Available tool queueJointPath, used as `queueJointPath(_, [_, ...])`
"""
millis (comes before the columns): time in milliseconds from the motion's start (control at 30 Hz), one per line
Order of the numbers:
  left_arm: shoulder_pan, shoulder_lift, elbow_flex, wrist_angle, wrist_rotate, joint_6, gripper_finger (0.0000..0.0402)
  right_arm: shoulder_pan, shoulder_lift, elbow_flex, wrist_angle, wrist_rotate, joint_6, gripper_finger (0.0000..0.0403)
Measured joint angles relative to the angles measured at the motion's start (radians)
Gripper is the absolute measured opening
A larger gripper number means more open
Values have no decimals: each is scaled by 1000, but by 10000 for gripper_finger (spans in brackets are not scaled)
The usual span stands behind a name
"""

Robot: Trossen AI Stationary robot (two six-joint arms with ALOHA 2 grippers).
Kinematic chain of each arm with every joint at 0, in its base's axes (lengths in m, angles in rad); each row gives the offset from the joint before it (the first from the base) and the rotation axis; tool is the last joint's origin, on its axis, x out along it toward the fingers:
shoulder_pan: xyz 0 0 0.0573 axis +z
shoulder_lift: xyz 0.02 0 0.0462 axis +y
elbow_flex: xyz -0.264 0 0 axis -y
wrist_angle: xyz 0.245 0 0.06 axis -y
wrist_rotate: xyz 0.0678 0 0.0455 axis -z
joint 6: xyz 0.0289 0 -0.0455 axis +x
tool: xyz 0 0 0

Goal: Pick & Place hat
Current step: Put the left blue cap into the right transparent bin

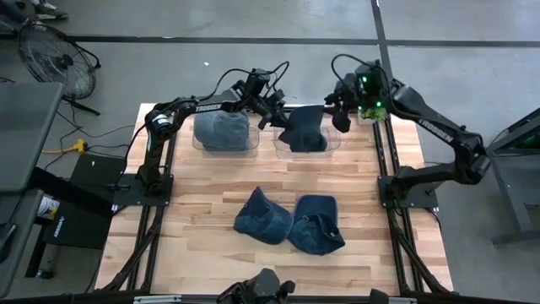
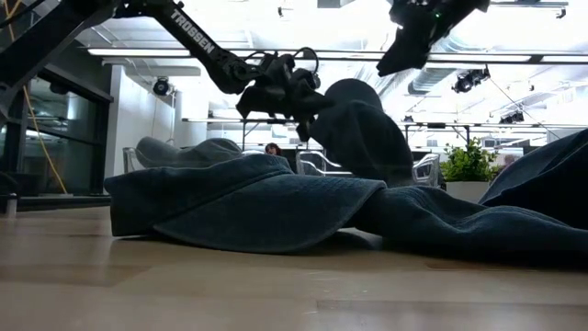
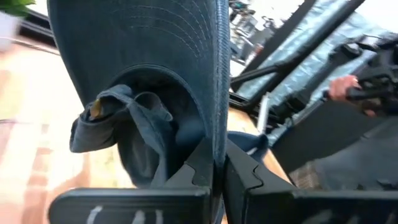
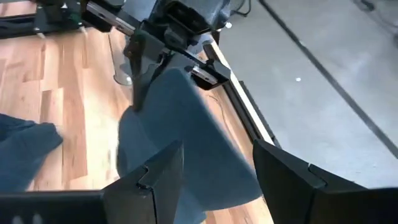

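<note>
My left gripper (image 1: 272, 110) (image 3: 219, 163) is shut on a dark blue hat (image 1: 304, 127) (image 2: 367, 138) over the right-hand clear bin (image 1: 332, 144) at the table's far edge. My right gripper (image 1: 342, 114) (image 4: 217, 162) is open just to the right of that hat and above it, touching nothing. A second blue hat (image 1: 224, 131) lies in the left clear bin. Two more blue hats (image 1: 261, 215) (image 1: 316, 224) lie on the wooden table nearer the front, side by side and touching. My left gripper pinches the hat's brim (image 3: 219, 140) between its two fingers, the brim standing edge-on in the gap. The fingers come roughly level from the table's left. The crown (image 2: 372, 147) hangs beside and below the fingers, down into the bin; whether it rests there, I cannot tell.
The two clear bins stand side by side along the far edge. Dark frame rails (image 1: 384, 160) run along both sides of the table. Bare wood (image 1: 211, 181) lies between the bins and the two front hats. A fan (image 1: 55, 59) stands on the floor to the left.
</note>
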Motion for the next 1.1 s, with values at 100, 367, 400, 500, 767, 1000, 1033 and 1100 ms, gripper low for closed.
queueJointPath(100, [0,0,0,0,33,15,3,-31,50,61,-42,-55,-18,188])
queueJointPath(367, [0,0,0,0,42,27,2,-54,184,152,-144,-172,-71,188])
queueJointPath(400, [0,0,0,0,42,27,2,-54,196,156,-160,-177,-80,188])
queueJointPath(500, [0,0,0,-1,43,27,2,-53,218,160,-182,-180,-102,188])
queueJointPath(767, [0,0,0,-1,41,27,2,-53,227,160,-197,-214,-104,187])
queueJointPath(1000, [-1,0,0,-3,-1,19,9,-53,227,160,-210,-215,-110,122])
queueJointPath(1033, [-1,0,0,-4,-9,16,14,-53,226,160,-213,-215,-110,106])
queueJointPath(1100, [0,0,0,-3,-37,13,26,-53,226,160,-221,-216,-113,72])
